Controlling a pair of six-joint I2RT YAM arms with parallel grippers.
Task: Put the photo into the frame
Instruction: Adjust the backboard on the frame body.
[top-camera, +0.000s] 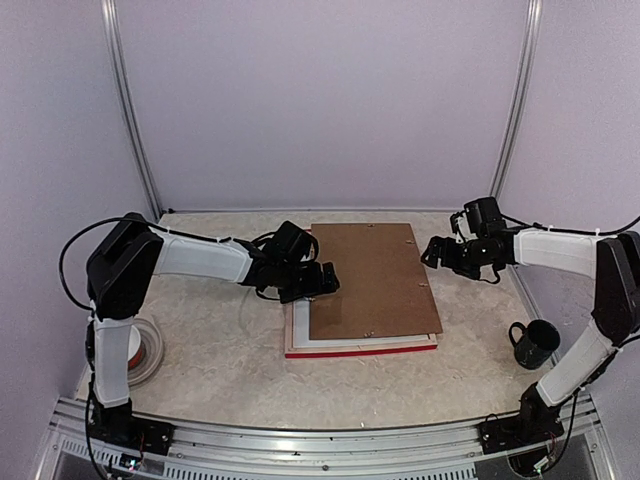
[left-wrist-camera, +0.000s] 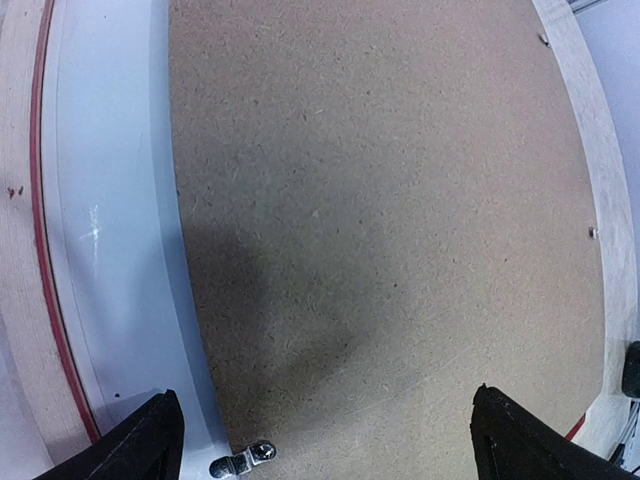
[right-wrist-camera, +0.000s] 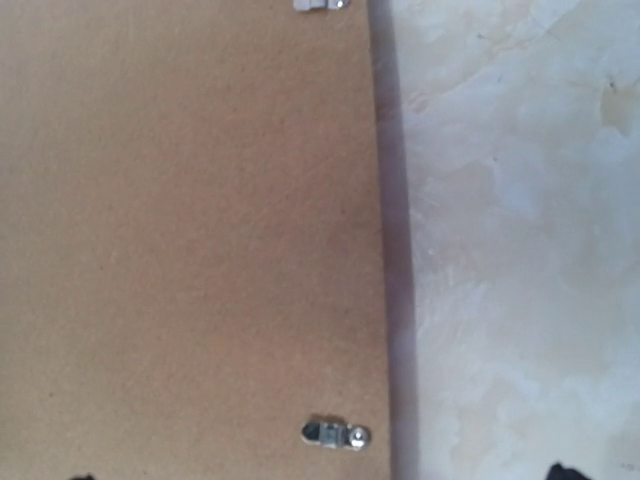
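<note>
A pale, marbled desk (top-camera: 220, 370) sits inside a white-walled enclosure, seen from above, with two white and black robot arms reaching in from the near edge.

In the middle of the desk lies a plain brown backing board (top-camera: 372, 280), the largest object there. It lies flat and turned slightly out of line with what is under it. Beneath it is the frame (top-camera: 360, 351), face down. Its red front shows as a thin strip along the near side and its pale wood back shows at the left. Between the board and the frame, a white sheet (left-wrist-camera: 110, 250) sticks out along the board's left side. The photo cannot be seen in any view.

The left gripper (top-camera: 322, 280) hangs over the left edge of the board. In the left wrist view its two dark fingers (left-wrist-camera: 150, 445) stand wide apart with nothing between them. The right gripper (top-camera: 432, 252) is at the board's right edge, also spread wide and holding nothing. The right one does not touch the board; whether the left one does cannot be told.

A black mug (top-camera: 535, 343) stands on the desk near the right arm, well apart from the frame. A roll of white tape (top-camera: 143, 352) lies by the left arm's base.

A small metal clip (right-wrist-camera: 335, 434) sits near the board's right edge, and another clip (left-wrist-camera: 243, 460) near its left edge.
</note>
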